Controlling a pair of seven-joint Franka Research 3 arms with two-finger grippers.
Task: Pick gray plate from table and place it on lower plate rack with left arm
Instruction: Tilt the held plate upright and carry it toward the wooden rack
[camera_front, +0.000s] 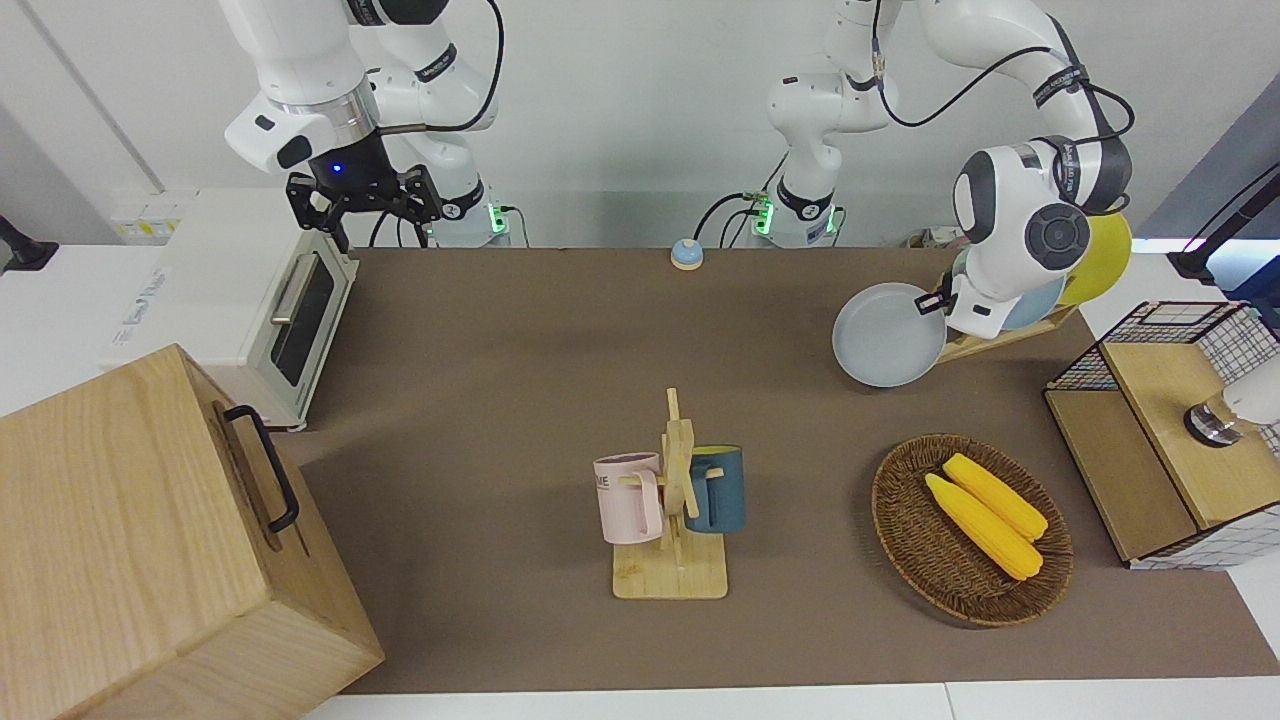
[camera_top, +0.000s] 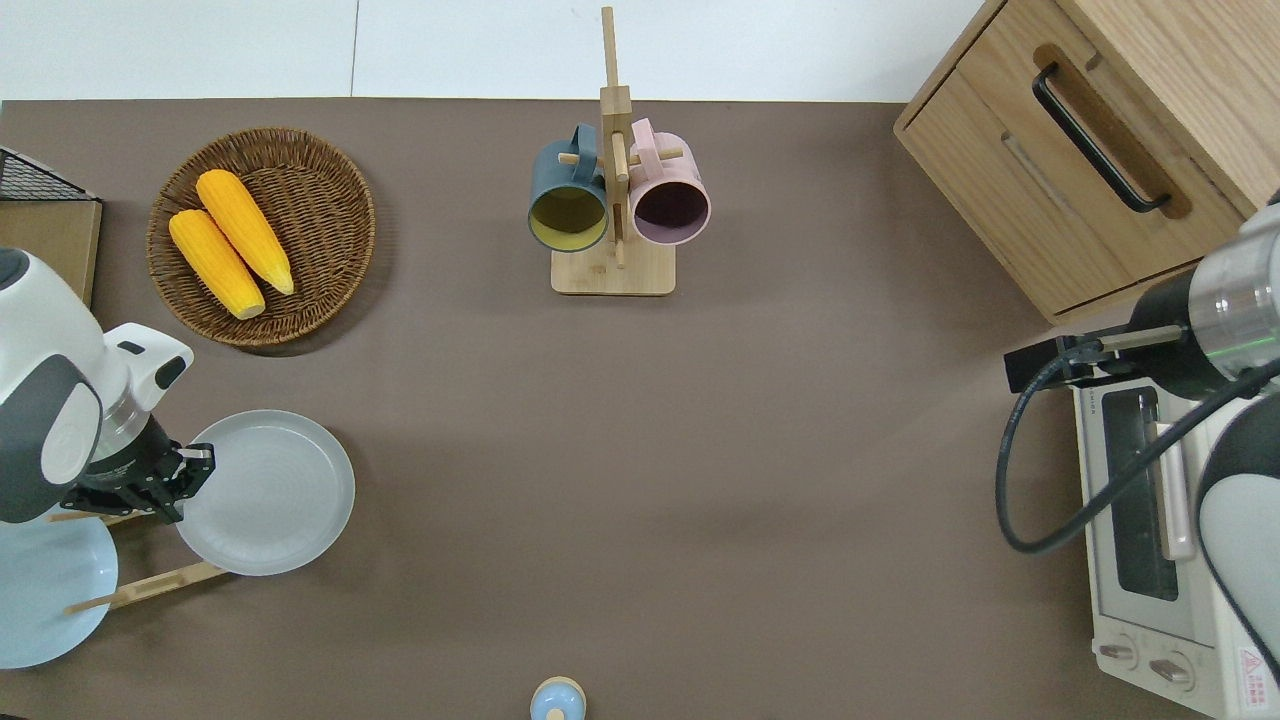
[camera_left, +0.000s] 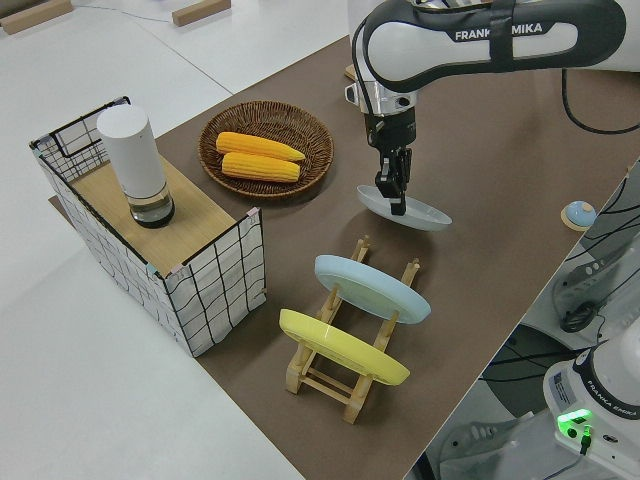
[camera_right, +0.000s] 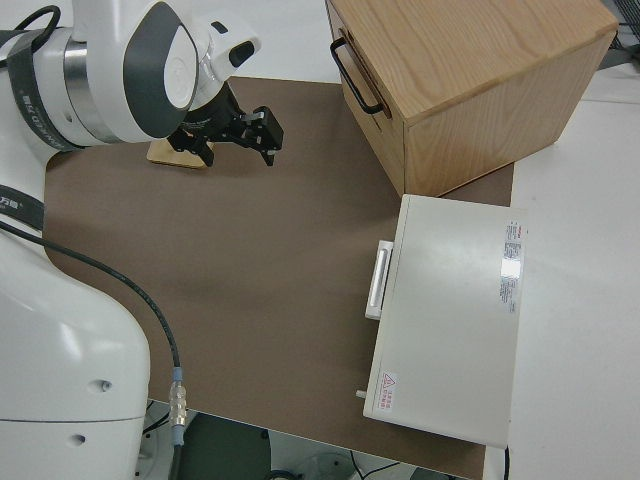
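Gray plate (camera_top: 265, 492) is up in the air, off the table (camera_top: 700, 450). I see my left gripper (camera_top: 185, 478) pinching its rim at the nine o'clock edge in the overhead view. So the pick is done. What is left, I think, is to set it in the lower plate rack (camera_left: 352, 345). The light blue plate (camera_left: 372, 287) and the yellow plate (camera_left: 343, 347) lean there already, so I must find a free slot. The basket of corn (camera_top: 262, 235) sits at twelve o'clock from the plate. My right arm is parked.
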